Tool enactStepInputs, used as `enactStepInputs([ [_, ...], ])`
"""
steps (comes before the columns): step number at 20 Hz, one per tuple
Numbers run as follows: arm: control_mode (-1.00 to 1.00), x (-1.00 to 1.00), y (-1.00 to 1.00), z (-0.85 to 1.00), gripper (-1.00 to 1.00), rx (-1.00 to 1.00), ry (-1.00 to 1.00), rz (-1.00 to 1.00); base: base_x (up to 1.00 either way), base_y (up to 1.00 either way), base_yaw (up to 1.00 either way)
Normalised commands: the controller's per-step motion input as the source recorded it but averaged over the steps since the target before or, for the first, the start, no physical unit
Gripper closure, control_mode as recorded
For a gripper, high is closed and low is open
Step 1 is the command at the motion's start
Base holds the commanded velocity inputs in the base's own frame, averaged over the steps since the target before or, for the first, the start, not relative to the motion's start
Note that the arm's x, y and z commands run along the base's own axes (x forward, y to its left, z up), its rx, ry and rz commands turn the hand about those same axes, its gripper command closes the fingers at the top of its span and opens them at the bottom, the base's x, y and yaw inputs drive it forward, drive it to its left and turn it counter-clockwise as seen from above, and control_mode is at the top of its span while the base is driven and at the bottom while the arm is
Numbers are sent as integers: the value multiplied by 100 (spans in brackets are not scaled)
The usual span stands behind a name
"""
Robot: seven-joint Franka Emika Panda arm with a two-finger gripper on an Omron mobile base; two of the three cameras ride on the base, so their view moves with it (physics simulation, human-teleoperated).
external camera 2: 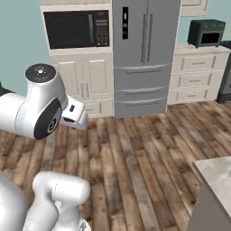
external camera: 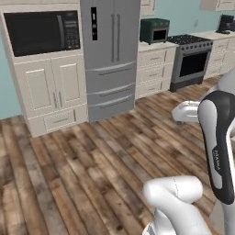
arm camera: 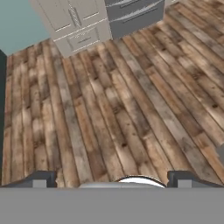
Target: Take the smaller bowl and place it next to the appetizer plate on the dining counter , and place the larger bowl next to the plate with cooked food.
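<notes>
Floorboards (arm camera: 122, 96) of worn brown wood stretch beneath my jaws (arm camera: 111, 179), which stand spread wide with nothing between them, both dark tips apart at the bottom of the hand view. Ahead stand a grey refrigerator (external camera: 110, 50), a built-in microwave (external camera: 41, 32) over white cabinets (external camera: 55, 92), and a stove (external camera: 190, 59). A corner of the dining counter (external camera 2: 219, 178) shows at the right of the right base view.

Both base views face the fridge (external camera: 110, 55) across plank floor (arm camera: 113, 109), hand view angled down at it
</notes>
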Motion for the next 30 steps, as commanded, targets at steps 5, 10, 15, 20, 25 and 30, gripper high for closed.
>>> enactStepInputs([
  [5,100,0,0,0,-100,0,0,0,100,27,-30],
  [10,100,0,0,0,-100,0,0,0,97,15,-35],
  [15,100,0,0,0,-100,0,0,0,99,0,-39],
  [20,100,0,0,0,-100,0,0,0,88,0,-39],
  [25,100,0,0,0,-100,0,0,0,88,1,-42],
  [30,100,0,0,0,-100,0,0,0,99,12,-42],
])
